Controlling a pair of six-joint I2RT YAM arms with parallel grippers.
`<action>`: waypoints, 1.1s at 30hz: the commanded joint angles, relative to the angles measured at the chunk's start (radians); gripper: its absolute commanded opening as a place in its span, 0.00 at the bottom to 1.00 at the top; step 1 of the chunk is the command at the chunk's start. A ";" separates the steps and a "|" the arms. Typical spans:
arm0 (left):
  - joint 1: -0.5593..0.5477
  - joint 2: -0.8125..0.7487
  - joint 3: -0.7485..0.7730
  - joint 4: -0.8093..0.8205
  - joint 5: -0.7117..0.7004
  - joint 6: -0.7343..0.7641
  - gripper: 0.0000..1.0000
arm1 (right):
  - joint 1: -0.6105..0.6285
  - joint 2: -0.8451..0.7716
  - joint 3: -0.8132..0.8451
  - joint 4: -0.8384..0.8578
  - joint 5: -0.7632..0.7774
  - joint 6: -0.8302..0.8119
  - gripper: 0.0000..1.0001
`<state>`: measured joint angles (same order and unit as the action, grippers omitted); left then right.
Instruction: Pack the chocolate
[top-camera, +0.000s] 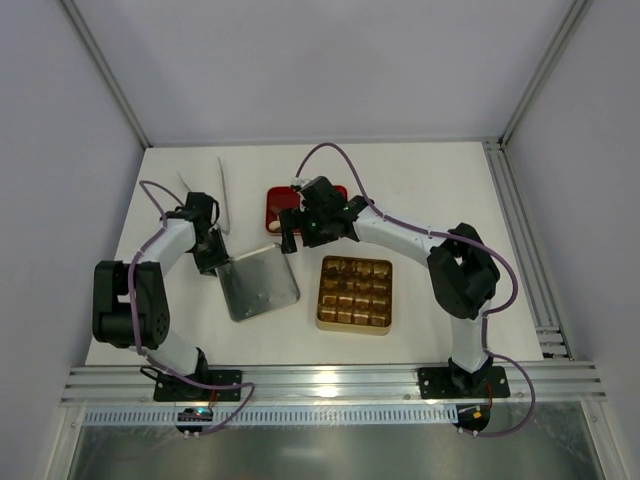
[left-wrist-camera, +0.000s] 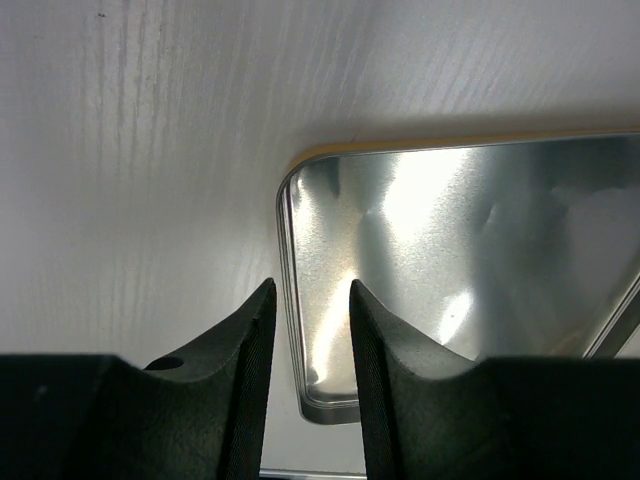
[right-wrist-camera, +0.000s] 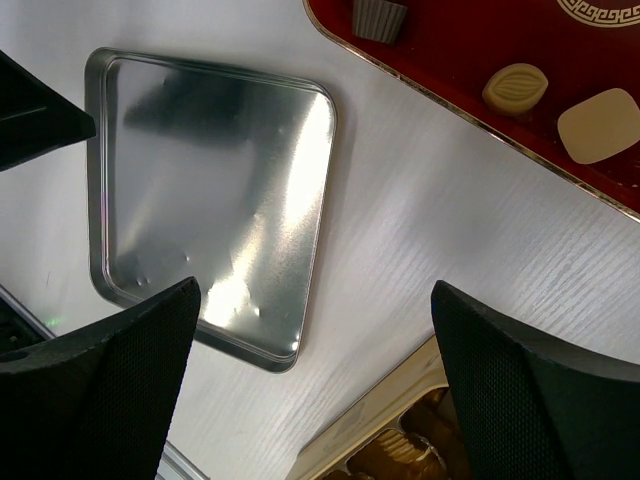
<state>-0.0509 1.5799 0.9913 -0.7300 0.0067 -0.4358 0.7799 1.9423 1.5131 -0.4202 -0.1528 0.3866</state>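
Note:
The brown cells of the square gold tin (top-camera: 322, 322) are mostly empty. Chocolate pieces lie on the red tray (top-camera: 276, 203): two cream ones (right-wrist-camera: 515, 87) and a dark one (right-wrist-camera: 378, 17) show in the right wrist view. My right gripper (top-camera: 292, 232) (right-wrist-camera: 315, 300) is wide open and empty, hanging over the table between the red tray (right-wrist-camera: 470, 40), the tin's corner (right-wrist-camera: 400, 400) and a silver lid (right-wrist-camera: 210, 190). My left gripper (top-camera: 212, 258) (left-wrist-camera: 308, 290) is narrowly open, with its fingers either side of the lid's rim (left-wrist-camera: 287, 260) at its left corner, gaps showing on both sides.
The silver lid (top-camera: 260, 283) lies flat, left of the gold tin. White tongs (top-camera: 218, 190) lie at the back left. An aluminium rail (top-camera: 330, 382) runs along the near edge, and another (top-camera: 520, 240) runs down the right side.

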 joint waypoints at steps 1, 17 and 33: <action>-0.001 -0.028 -0.009 -0.014 -0.056 0.011 0.35 | 0.007 0.014 0.042 0.026 -0.021 -0.012 0.96; 0.000 0.084 -0.022 0.064 -0.011 0.043 0.20 | 0.007 0.047 0.036 0.044 -0.050 -0.023 0.96; 0.080 0.060 -0.025 0.107 0.168 0.117 0.00 | 0.005 0.102 0.075 0.041 -0.096 -0.026 0.96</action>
<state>-0.0006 1.6539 0.9611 -0.6731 0.1097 -0.3447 0.7799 2.0331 1.5452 -0.4026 -0.2211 0.3687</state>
